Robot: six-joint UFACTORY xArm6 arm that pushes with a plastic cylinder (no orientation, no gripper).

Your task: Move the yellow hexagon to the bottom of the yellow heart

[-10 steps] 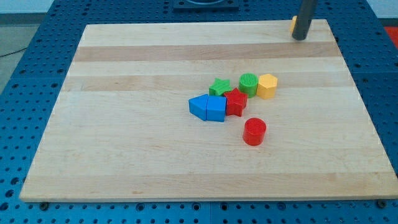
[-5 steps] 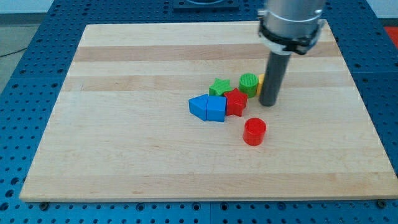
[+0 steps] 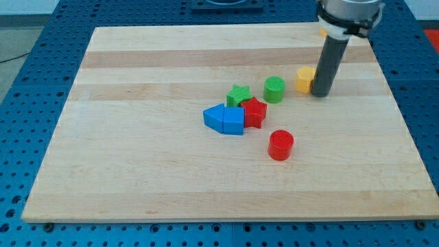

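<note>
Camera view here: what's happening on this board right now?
My tip sits against the view's right side of the yellow hexagon, near the board's upper right. A sliver of yellow, likely the yellow heart, shows behind the rod near the top edge. The green cylinder, green star, red star, blue blocks and red cylinder lie to the left and below.

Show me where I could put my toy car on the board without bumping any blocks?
The board's whole left part, left of the blue blocks, is bare, and so is the strip along the bottom below the red cylinder. The middle is crowded: green star, red star, green cylinder, and the yellow hexagon beside my tip.
</note>
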